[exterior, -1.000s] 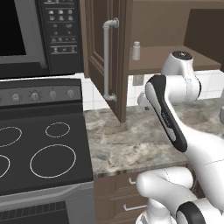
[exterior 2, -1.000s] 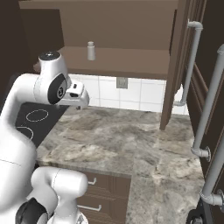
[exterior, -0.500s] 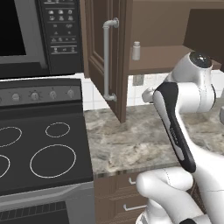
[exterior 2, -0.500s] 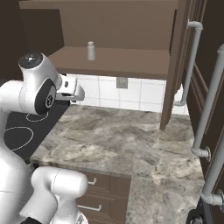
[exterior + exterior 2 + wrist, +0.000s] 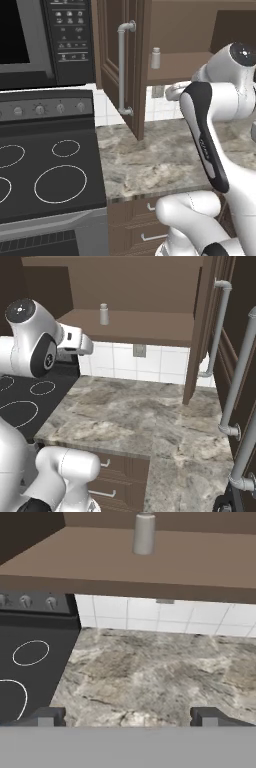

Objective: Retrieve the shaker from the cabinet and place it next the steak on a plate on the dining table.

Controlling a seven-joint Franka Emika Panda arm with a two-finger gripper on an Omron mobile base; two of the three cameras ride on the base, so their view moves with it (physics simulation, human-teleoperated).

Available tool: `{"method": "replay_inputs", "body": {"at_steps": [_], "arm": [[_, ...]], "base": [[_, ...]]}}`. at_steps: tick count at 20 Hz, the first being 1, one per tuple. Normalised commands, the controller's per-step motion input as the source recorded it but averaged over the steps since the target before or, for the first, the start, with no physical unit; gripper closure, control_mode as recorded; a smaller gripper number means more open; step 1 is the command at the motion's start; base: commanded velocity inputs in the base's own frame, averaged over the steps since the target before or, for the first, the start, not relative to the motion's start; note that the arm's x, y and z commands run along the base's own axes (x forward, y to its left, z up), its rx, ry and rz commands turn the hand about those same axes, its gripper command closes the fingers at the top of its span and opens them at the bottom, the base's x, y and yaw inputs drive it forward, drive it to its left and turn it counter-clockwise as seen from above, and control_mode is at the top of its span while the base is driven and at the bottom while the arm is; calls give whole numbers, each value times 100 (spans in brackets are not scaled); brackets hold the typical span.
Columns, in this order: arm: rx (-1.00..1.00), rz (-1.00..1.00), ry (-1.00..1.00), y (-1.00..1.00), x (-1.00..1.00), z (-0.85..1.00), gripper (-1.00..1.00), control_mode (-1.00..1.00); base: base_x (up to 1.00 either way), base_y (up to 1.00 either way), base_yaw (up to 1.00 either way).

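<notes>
The shaker (image 5: 144, 534), a small pale grey cylinder, stands upright on the brown shelf (image 5: 165, 567) of the open cabinet (image 5: 130, 286). It also appears in the left base view as the shaker (image 5: 155, 58) and in the right base view as the shaker (image 5: 104, 314). My gripper (image 5: 128, 717) is open, its dark fingertips (image 5: 47, 717) far apart with nothing between them. It hovers over the counter, below and short of the shelf's front edge, well away from the shaker. The steak, the plate and the dining table are out of view.
The cabinet's door (image 5: 135, 65) with its silver bar handle (image 5: 121, 70) hangs open to the left of the shelf. A second open door (image 5: 205, 331) flanks the right side. Below lie a marbled counter (image 5: 135, 416), a black cooktop (image 5: 50, 175) and a tiled wall with an outlet (image 5: 139, 350).
The arm's elbow has swung back and upward, and the hand has risen a little toward the shelf. The jaws have opened slightly wider. The shaker has not moved.
</notes>
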Motion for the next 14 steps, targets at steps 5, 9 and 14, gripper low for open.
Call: {"method": "replay_inputs", "body": {"at_steps": [5, 9, 14], "arm": [[-1, 0, -10, 0, 9, 37, -100, -100], [0, 0, -6, -5, 23, 27, -100, -100], [0, 0, -5, -11, 30, 6, -100, -100]], "base": [[0, 0, 0], [0, 0, 0], [0, 0, 0]]}}
